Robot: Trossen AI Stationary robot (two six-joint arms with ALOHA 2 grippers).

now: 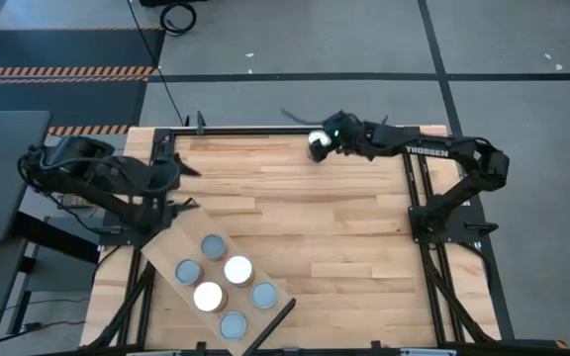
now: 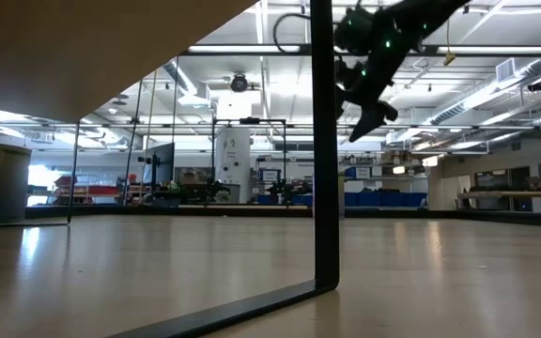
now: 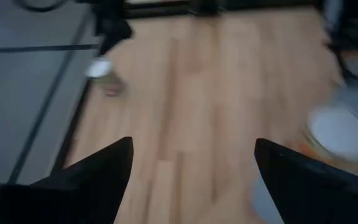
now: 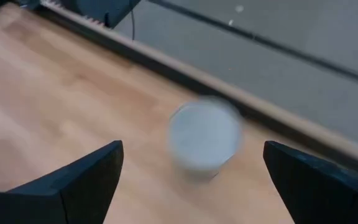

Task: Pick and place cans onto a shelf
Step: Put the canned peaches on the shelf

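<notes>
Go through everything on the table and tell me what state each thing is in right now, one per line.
Shelf: lying angled at the table's near left corner, holding cans.
Six cans on the shelf: upright, tops up.
Lone can: upright near the table's far edge, not held.
Right gripper: open, reaching toward the lone can.
Left gripper: open, empty, at the table's left side beside the shelf.

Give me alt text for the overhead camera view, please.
Six cans stand on the pale shelf at the table's near left. The open right gripper reaches toward a seventh can at the far edge; the left gripper waits, open.
</notes>
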